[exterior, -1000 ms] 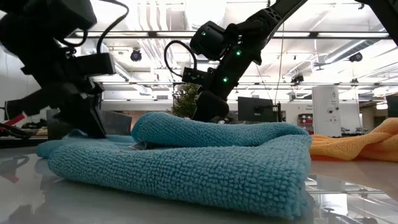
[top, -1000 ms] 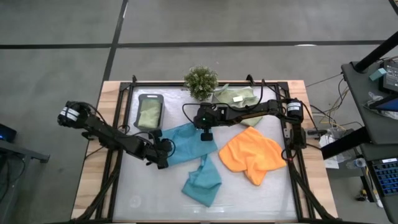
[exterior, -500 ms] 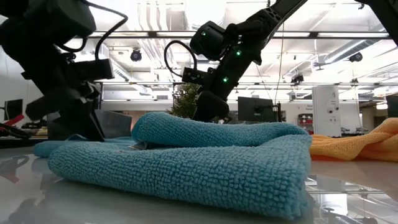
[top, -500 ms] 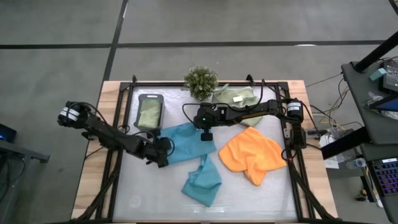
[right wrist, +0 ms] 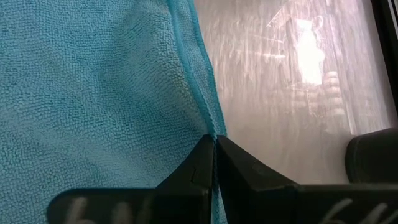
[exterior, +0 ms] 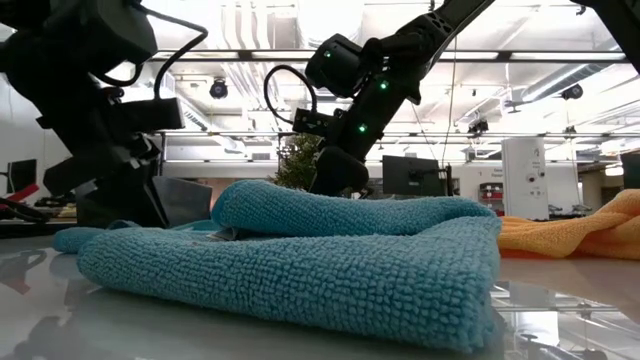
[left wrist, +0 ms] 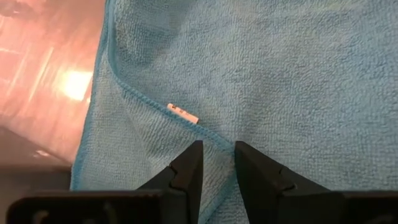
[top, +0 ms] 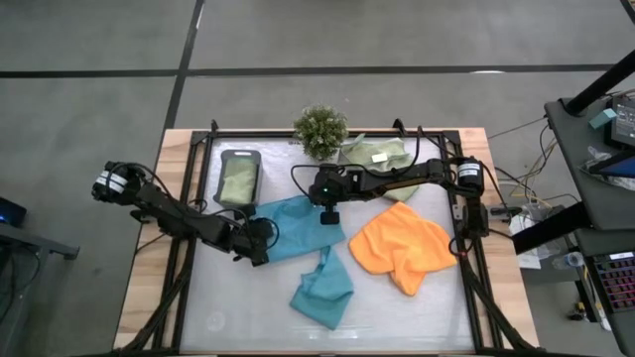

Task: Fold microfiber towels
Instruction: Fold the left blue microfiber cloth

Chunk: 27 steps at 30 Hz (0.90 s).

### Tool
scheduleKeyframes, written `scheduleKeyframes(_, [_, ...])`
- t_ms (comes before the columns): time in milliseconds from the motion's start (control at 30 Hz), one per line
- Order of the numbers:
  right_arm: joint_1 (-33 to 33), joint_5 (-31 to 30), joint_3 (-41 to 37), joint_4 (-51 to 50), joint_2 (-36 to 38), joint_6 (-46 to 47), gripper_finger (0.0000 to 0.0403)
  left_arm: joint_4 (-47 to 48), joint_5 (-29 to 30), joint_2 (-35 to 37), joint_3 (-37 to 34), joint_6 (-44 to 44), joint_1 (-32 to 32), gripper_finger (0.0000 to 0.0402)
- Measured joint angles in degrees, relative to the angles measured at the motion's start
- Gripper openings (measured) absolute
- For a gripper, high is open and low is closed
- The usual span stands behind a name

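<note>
Teal towel (top: 298, 226) lies spread near the middle of the bench (top: 238, 317), with a second teal-blue cloth (top: 323, 288) rumpled just in front of it and touching it. The right hand (top: 329, 215) is pinched tight on the far hemmed edge of the teal towel, its fingers (right wrist: 200, 167) meeting over the seam. The left hand (top: 260, 244) sits at the towel's left side with its fingers (left wrist: 189, 167) a little apart, straddling a folded hem (a small white label (left wrist: 183, 114) shows just beyond them) without clamping it. An orange towel (top: 404, 246) lies crumpled to the right, apart from the teal ones. A sage-green towel (top: 375, 154) rests at the back beside the small plant (top: 320, 130), and another green cloth (top: 239, 179) sits in the dark tray (top: 239, 156).
</note>
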<state>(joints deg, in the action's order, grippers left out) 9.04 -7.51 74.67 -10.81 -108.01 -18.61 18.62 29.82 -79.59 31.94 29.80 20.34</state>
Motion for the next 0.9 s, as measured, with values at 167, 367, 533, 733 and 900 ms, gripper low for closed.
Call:
scheduleKeyframes(167, [0.0,0.0,0.0,-0.1,0.0,0.1,0.0009,1.2,-0.2,-0.2,-0.1,-0.1,-0.1,0.0077])
scheduleKeyframes(367, [0.0,0.0,0.0,-0.6,0.0,0.0,0.0009,1.9,0.7,-0.2,0.0,-0.1,-0.1,0.0059])
scheduleKeyframes(533, [0.0,0.0,0.0,-0.7,0.0,0.1,0.0009,1.8,1.0,-0.2,0.0,-0.1,-0.1,0.0006])
scheduleKeyframes(733, [0.0,0.0,0.0,-0.7,0.0,0.2,0.0009,-0.7,0.5,-0.2,0.5,-0.2,-0.1,0.0009])
scheduleKeyframes(900, [0.0,0.0,0.0,-0.8,0.0,0.6,0.0009,-0.8,-4.3,-0.2,0.9,-0.1,-0.1,0.0012])
